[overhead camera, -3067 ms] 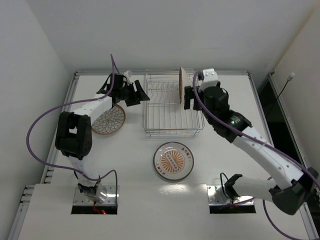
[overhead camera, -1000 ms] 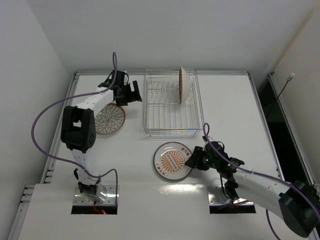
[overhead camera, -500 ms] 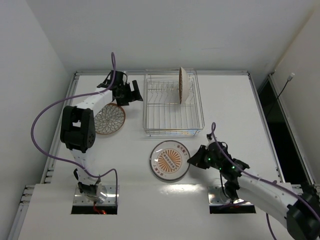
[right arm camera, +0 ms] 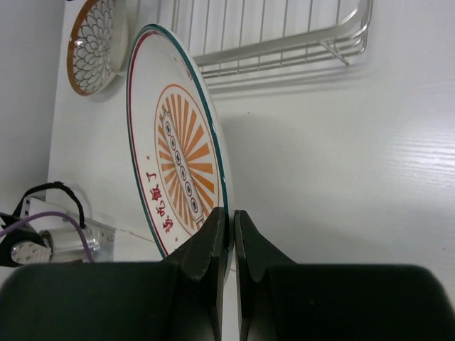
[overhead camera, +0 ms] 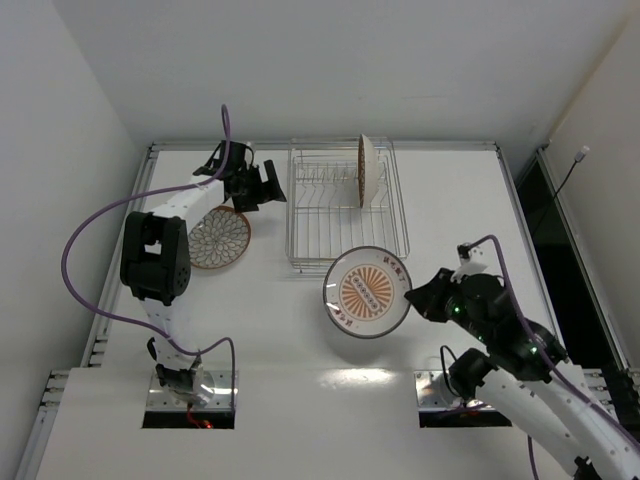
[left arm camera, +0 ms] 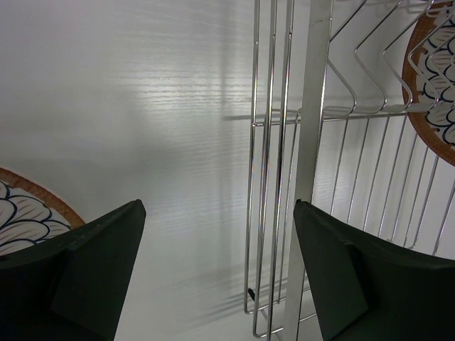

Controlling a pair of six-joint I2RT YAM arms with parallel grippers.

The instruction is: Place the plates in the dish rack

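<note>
My right gripper [overhead camera: 409, 297] [right arm camera: 231, 213] is shut on the rim of the white-rimmed sunburst plate [overhead camera: 366, 291] [right arm camera: 178, 160]. It holds that plate tilted up off the table, just in front of the dish rack [overhead camera: 345, 215] [right arm camera: 284, 44]. One lattice plate [overhead camera: 366, 170] [left arm camera: 434, 78] stands upright among the rack's tines. Another lattice plate [overhead camera: 220, 238] [left arm camera: 25, 213] [right arm camera: 96, 46] lies flat on the table left of the rack. My left gripper [overhead camera: 262, 187] [left arm camera: 217, 206] hangs open between that flat plate and the rack's left wall [left arm camera: 307, 106], holding nothing.
The table's raised edge [overhead camera: 150, 150] runs along the back and left, with walls close behind. The arm bases [overhead camera: 188, 388] [overhead camera: 455, 388] sit at the near edge. A purple cable [overhead camera: 85, 240] loops off the left arm.
The right gripper closed on the sunburst plate's rim and lifted it from the table, tilting it up and carrying it towards the rack. The left arm shifted a little.
</note>
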